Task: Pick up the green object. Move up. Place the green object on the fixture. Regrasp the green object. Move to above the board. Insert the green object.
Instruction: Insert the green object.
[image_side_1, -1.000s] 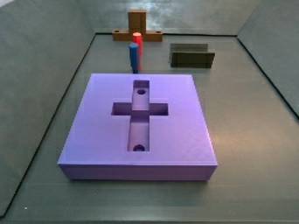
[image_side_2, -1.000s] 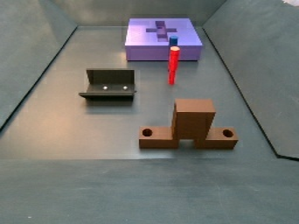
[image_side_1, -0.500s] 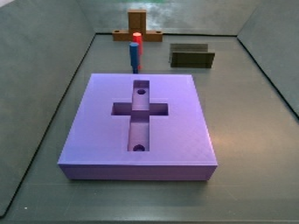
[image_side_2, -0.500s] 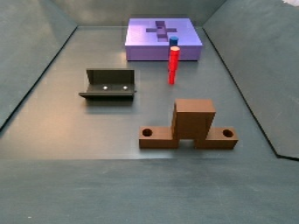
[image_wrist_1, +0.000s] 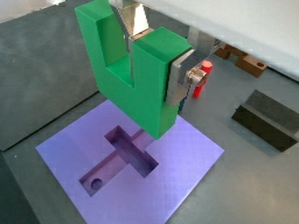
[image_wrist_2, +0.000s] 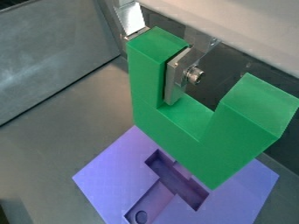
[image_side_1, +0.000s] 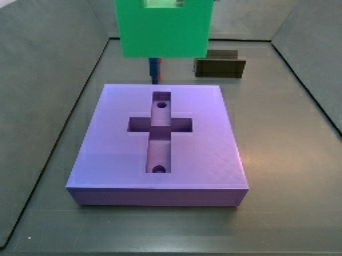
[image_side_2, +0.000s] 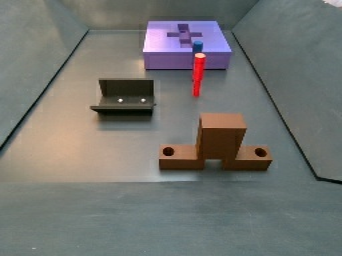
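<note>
Green and U-shaped, the green object hangs in the air above the board, clamped in the pincer; in both wrist views a silver finger plate lies flat against the outer face of one of its two arms, and the notch between the arms opens upward toward the wrist. In a side view the green object fills the upper part of the picture as a plain green block, high over the far edge of the board, and the pincer itself cannot be made out there. The board is a purple slab lying on the grey table, with a cross-shaped recess in its top face and a round hole at each end of the long slot. Beyond the board a thin blue peg and a thin red peg stand upright, well apart from the fixture, a dark walled bracket resting empty on the table. A brown wooden stand with a raised centre block and two holed feet sits farthest from that side camera, apart from everything else.
</note>
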